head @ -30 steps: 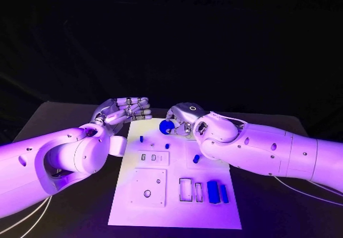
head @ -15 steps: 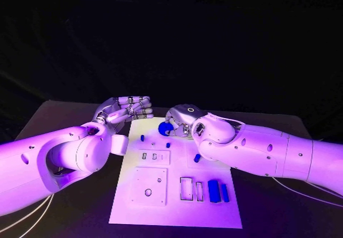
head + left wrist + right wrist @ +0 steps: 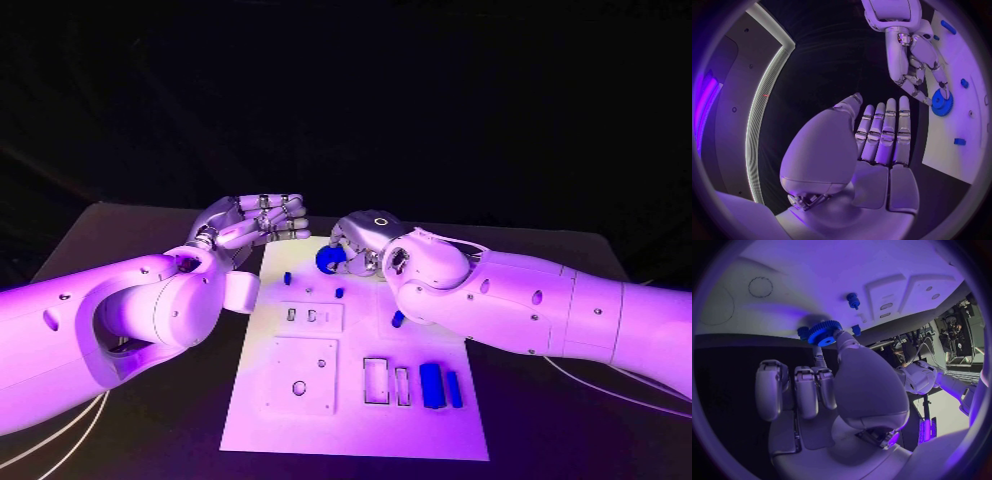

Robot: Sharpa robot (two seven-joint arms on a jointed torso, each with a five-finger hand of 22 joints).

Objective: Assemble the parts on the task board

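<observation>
Right robot hand (image 3: 364,240) pinches a small blue toothed gear wheel (image 3: 333,260) at the far end of the white rectangular task board (image 3: 356,420), gear face roughly flat to the board. Left robot hand (image 3: 257,222) sits just off the board's far left corner, fingers straight and close together, holding nothing. Near the board's right edge, two blue bars (image 3: 440,384) lie lengthwise beside two rectangular slots (image 3: 384,383). Black bench (image 3: 116,235) under the board.
</observation>
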